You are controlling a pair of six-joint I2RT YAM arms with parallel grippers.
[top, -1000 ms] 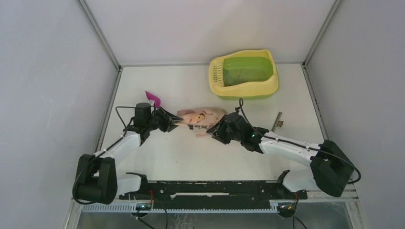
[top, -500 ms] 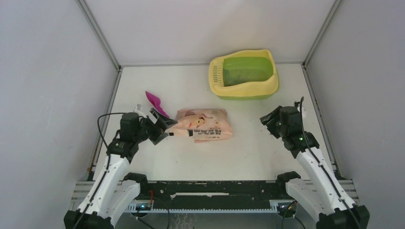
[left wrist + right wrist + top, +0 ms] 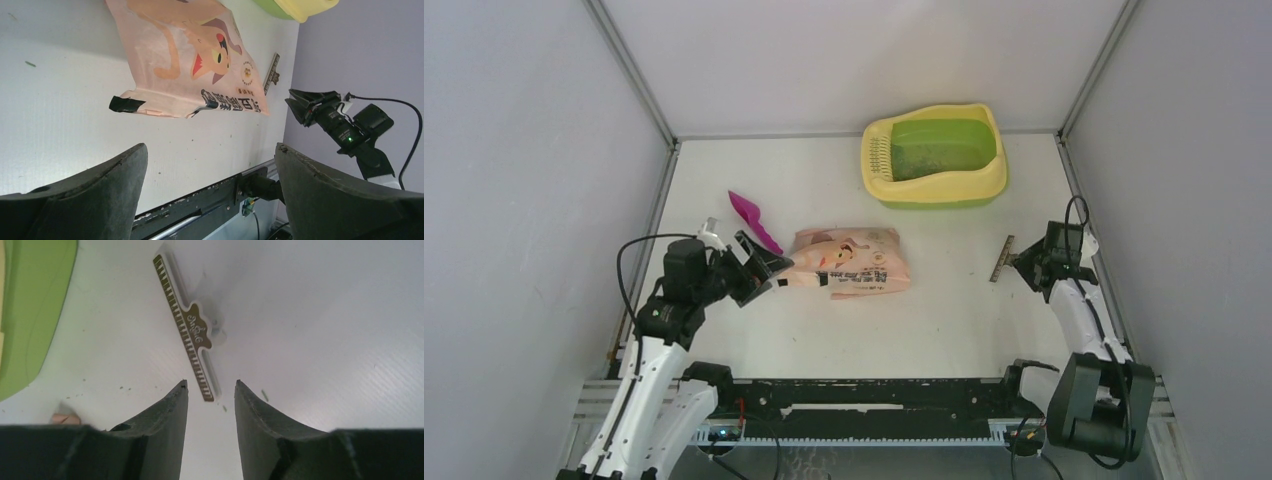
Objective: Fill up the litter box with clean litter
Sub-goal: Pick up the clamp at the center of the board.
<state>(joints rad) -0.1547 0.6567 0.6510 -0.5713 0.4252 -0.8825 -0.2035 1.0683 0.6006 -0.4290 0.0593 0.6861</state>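
The litter box [image 3: 876,186], yellow-rimmed with a green basin, stands at the back right; dark litter [image 3: 939,152] specks its floor. Its green wall [image 3: 27,315] fills the left of the right wrist view, with a few loose litter grains [image 3: 125,388] on the table. A peach-pink bag [image 3: 852,262] lies flat mid-table. My left gripper [image 3: 762,270] hangs wide open just left of the bag [image 3: 185,60], holding nothing [image 3: 210,146]. Over at the right, my right gripper [image 3: 1030,268] is partly open and holds nothing. It [image 3: 210,382] points at a toothed gold clip [image 3: 192,335].
A magenta scoop [image 3: 754,220] lies behind the left gripper. The gold clip [image 3: 1002,258] rests on the table between the bag and the right gripper. Grey walls close in both sides and the back. A black rail [image 3: 864,395] runs along the near edge.
My left gripper opened wide, let go of the bag and drew back to the left. The right arm swung away from the bag to the right side, by the clip. The bag dropped flat.
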